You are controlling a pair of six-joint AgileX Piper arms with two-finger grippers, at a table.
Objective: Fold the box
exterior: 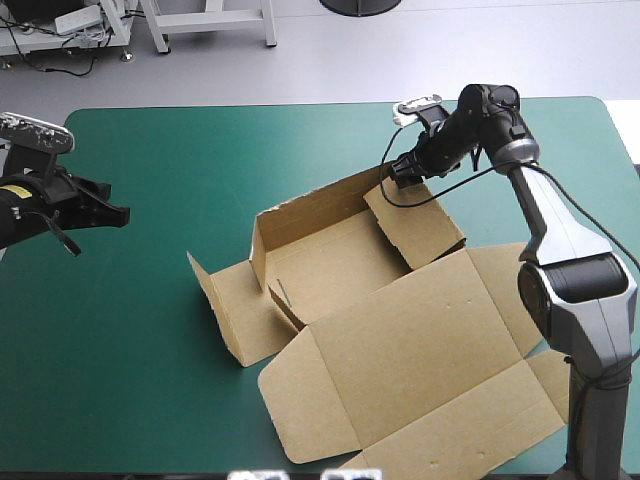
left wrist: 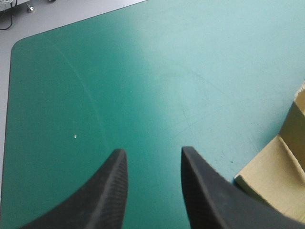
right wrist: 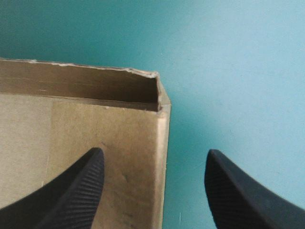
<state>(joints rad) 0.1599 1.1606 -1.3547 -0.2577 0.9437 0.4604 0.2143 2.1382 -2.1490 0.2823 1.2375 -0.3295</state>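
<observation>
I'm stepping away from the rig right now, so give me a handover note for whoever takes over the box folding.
The left hand is open over bare teal-green cover, left of the box, touching nothing.
The right hand is open above the right end of the far wall, holding nothing.
Done: far wall stands, with a short flap up at its left end.
Left: right side panel leans in over the box and lid lies flat; raise and tuck the remaining walls.

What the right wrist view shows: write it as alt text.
The right tool, open, hangs over a corner of the brown box: one black finger above the board, the other above the teal-green cover. A ragged board edge runs just ahead.
</observation>
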